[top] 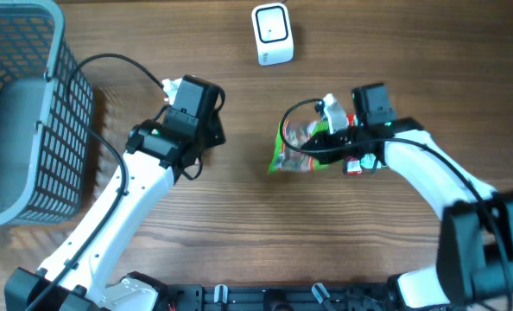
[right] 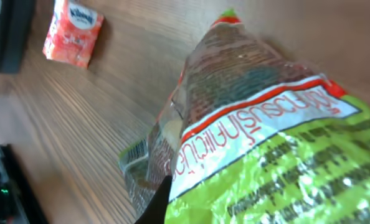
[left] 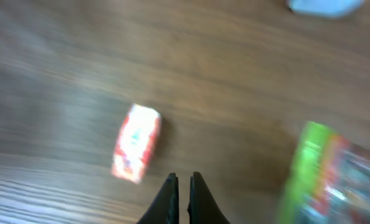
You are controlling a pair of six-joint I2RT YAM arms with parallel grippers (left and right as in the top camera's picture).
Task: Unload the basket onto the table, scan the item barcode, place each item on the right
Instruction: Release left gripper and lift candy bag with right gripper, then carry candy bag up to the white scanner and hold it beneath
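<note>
The left claw (left: 182, 186) is pressed together, empty, over the bench (left: 235, 74). The right claw (top: 334, 136) pinches the snack bag (right: 260, 124) at mid-bench: a light, crinkly film pouch, likely slippery and floppy, so its sealed edge looks the surest hold. The right wrist view shows its print and a tissue pack (right: 73, 32) beyond; the overhead and left wrist views show the white scanner (top: 271, 34) at the far edge.

Basket (top: 71, 104) at left edge, scanner (top: 272, 34) far centre, bag (top: 293, 149) right of centre, small packet (right: 73, 32) beside it
</note>
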